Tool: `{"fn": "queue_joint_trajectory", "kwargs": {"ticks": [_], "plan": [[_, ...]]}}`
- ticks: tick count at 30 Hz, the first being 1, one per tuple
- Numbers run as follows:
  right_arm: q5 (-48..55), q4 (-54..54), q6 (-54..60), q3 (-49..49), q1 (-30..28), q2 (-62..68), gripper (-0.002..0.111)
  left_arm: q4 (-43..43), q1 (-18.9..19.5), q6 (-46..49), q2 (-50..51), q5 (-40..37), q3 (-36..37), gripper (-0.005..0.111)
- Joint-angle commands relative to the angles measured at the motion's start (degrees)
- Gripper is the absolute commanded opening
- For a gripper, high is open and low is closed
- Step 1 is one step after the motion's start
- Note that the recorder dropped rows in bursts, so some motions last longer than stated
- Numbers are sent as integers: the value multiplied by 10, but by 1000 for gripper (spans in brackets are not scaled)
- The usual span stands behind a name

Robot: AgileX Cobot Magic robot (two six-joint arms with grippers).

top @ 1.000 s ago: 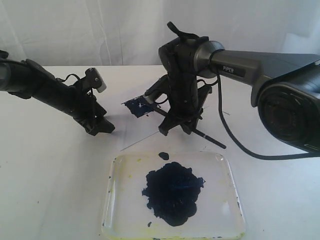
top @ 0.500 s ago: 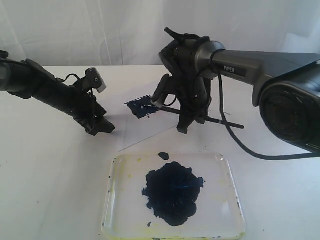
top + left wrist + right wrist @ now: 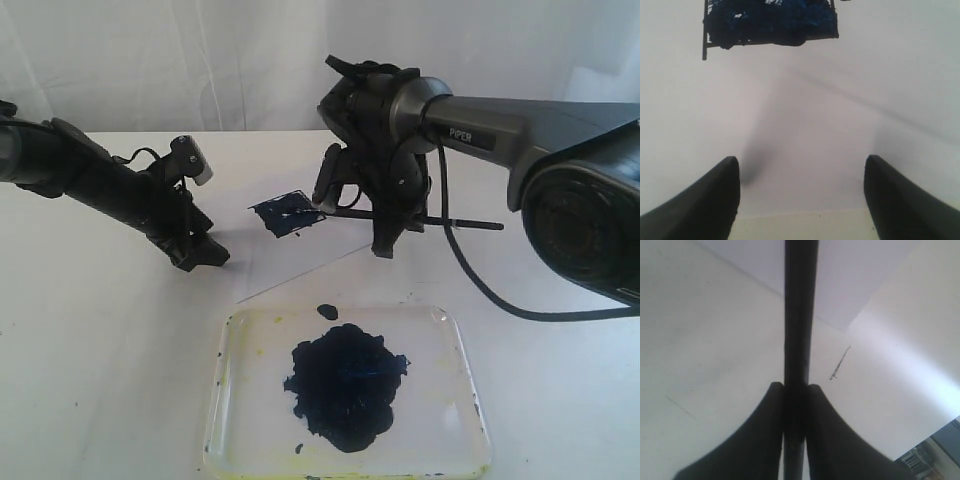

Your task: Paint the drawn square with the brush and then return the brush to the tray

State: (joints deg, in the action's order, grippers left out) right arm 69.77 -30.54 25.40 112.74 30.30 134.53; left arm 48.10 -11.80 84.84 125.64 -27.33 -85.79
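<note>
The drawn square [image 3: 283, 215] on the white paper sheet [image 3: 300, 258] is filled with dark blue paint; it also shows in the left wrist view [image 3: 770, 22]. My right gripper [image 3: 384, 243] is shut on the brush [image 3: 460, 224], which lies nearly level above the paper. Its tip is by the square's right side. In the right wrist view the black brush [image 3: 800, 315] runs straight out between the closed fingers of the gripper [image 3: 796, 390]. My left gripper [image 3: 197, 257] is open at the paper's left edge, and nothing sits between its tips [image 3: 800, 195]. The tray [image 3: 455, 330] lies in front.
A big dark paint blob [image 3: 345, 383] fills the tray's middle, with a small blot [image 3: 327, 311] at its far rim. The right arm [image 3: 520, 130] reaches in from the right, the left arm [image 3: 90, 175] from the left. A white curtain hangs behind.
The right gripper has shifted a little to the right and turned. The brush's handle end swung up from pointing down-right to nearly level. The left arm has not moved.
</note>
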Motion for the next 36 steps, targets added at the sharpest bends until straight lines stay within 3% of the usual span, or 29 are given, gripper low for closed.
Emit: {"fn": "queue_joint_trajectory", "kwargs": {"ticks": [1, 26, 32, 36], "plan": [[2, -40, -8, -3, 0, 0, 0, -55, -3, 14, 18, -7, 11, 72], [2, 36, 102, -10, 0, -21, 0, -55, -3, 14, 18, -7, 11, 72], [2, -53, -22, -22, 0, -3, 0, -55, -3, 14, 18, -7, 11, 72], [2, -53, -32, -22, 0, -2, 0, -55, -3, 14, 18, -7, 11, 72]]}}
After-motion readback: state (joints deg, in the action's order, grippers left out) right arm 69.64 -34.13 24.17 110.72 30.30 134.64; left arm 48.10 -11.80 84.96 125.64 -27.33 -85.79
